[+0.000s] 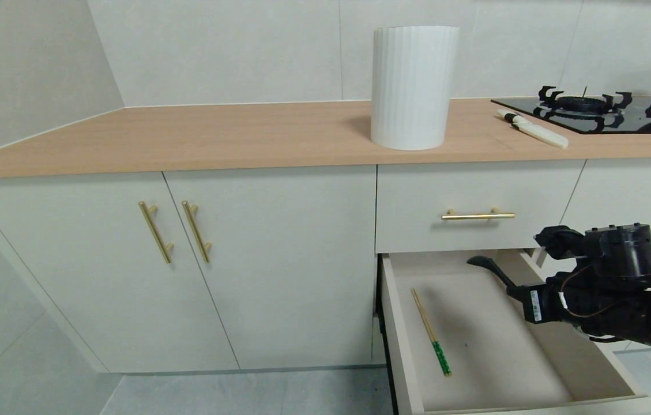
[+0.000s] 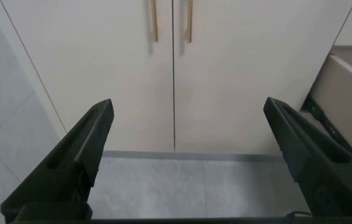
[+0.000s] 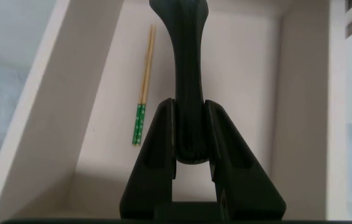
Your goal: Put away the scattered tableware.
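Observation:
A low drawer (image 1: 397, 334) stands pulled out at the lower right, under the wooden counter. On its pale floor lies a pair of wooden chopsticks (image 1: 430, 334) with green ends (image 3: 143, 87). My right gripper (image 1: 520, 297) hangs over the drawer's right side, shut on the handle of a black utensil (image 1: 489, 270). The utensil (image 3: 187, 56) points toward the back of the drawer (image 3: 45, 124); its head is in sight. A white-bladed knife (image 1: 533, 129) lies on the counter beside the stove. My left gripper (image 2: 188, 111) is open and holds nothing, low before the cabinet doors.
A tall white ribbed container (image 1: 411, 86) stands on the counter (image 1: 215, 135) above the drawer. A black gas stove (image 1: 596, 109) with a pot sits at the far right. A shut drawer with a gold handle (image 1: 478, 216) is just above the pulled-out one. Double cabinet doors (image 2: 174, 74) fill the left.

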